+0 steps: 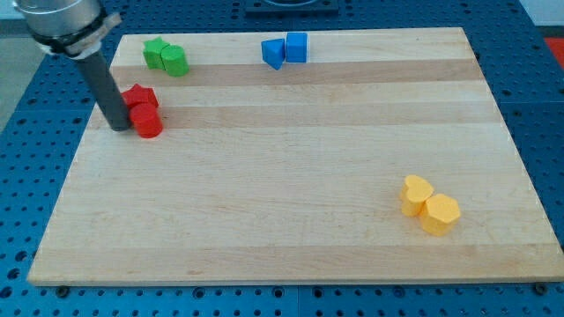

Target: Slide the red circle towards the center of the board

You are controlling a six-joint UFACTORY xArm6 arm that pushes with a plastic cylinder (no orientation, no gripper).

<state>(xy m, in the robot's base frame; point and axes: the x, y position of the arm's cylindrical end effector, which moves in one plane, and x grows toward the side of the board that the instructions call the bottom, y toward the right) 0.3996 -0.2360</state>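
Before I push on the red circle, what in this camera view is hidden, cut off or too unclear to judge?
- Contact: my tip sits at the view's left of the red circle; touching or not, unclear.
- Red star: its left side is hidden by the rod.
- The arm above the rod is cut off by the view's top edge.

I am seeing a bright, evenly lit picture, with soft light seeming to come from overhead. The pale wooden board (291, 176) is showing no harsh glare, only a mild sheen across its middle. Short, soft shadows are sitting close under the blocks near the top edge and near the bottom right corner. The dark rod (107, 92) is casting a faint shadow by the left edge. Detail is looking slightly soft throughout, and the board's edges are appearing straight, with no clear bending at the corners.
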